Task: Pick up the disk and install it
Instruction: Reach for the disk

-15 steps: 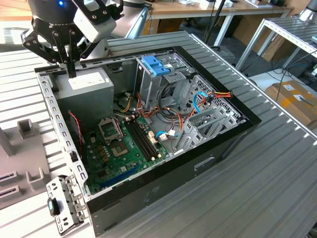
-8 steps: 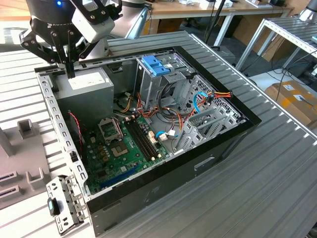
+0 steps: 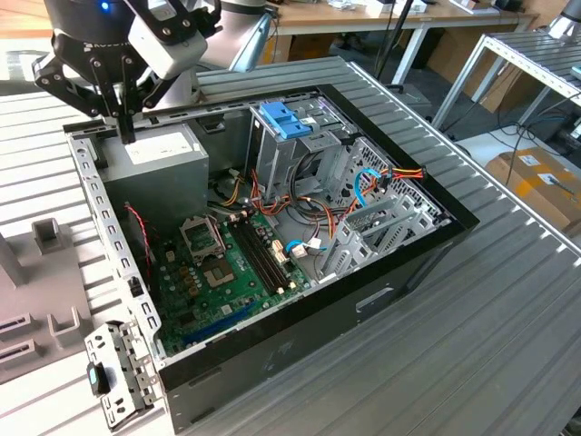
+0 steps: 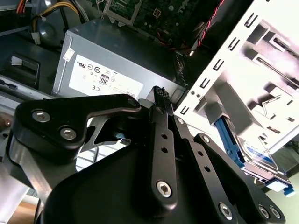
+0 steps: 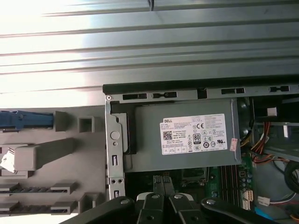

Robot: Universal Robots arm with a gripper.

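— Exterior view: where is the black gripper [image 3: 127, 127]?
— Over the big grey metal power box [image 3: 159, 150], at the back corner of the open black computer case [image 3: 300, 350], toward the exterior view's left. Its two fingers are pressed together, with nothing between them.
— And the flat silver disk with blue side rails [image 4: 256, 156]?
— Second wrist view shows it in the pale grey plastic rack [image 4: 261, 56], just outside the case's edge, apart from the gripper.

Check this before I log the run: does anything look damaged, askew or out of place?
Nothing looks damaged or spilled. The disk sits in its grey holder outside the computer case, not yet installed; the gripper hangs shut and empty above the power supply.
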